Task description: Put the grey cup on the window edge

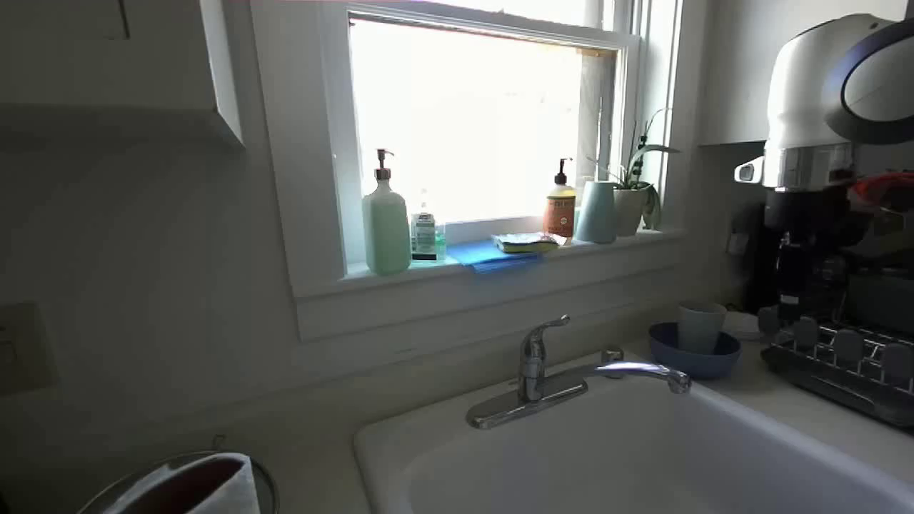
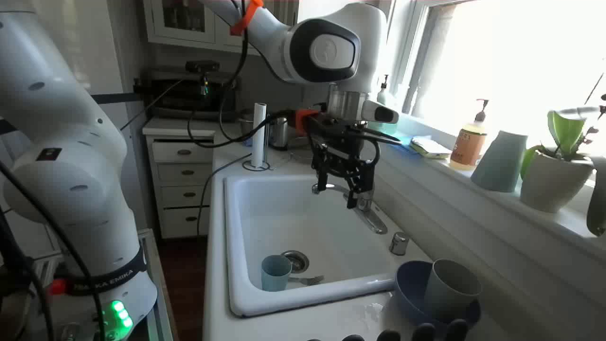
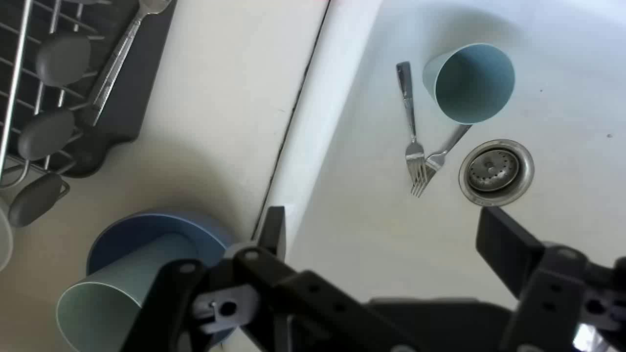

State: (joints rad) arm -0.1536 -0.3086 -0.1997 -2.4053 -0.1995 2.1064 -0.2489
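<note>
A light grey cup leans in a blue bowl on the counter; the cup shows in both exterior views [image 1: 701,328] [image 2: 452,286] and at lower left in the wrist view [image 3: 142,266], partly behind a finger. The window edge is the white sill [image 1: 639,241], also in an exterior view [image 2: 503,199]. My gripper is open and empty in the wrist view [image 3: 384,230], above the sink. In an exterior view the gripper [image 2: 337,193] hangs fingers down near the faucet, apart from the cup. A similar grey-green cup [image 1: 597,213] [image 2: 501,161] stands upside down on the sill.
The blue bowl [image 1: 671,350] [image 2: 411,284] [image 3: 127,239] sits beside the sink. A teal cup [image 2: 276,273] [image 3: 474,83] and forks [image 3: 414,156] are in the sink. The faucet [image 1: 532,364], dish rack [image 1: 850,350], orange bottle [image 1: 559,214] and potted plant [image 1: 630,207] are obstacles.
</note>
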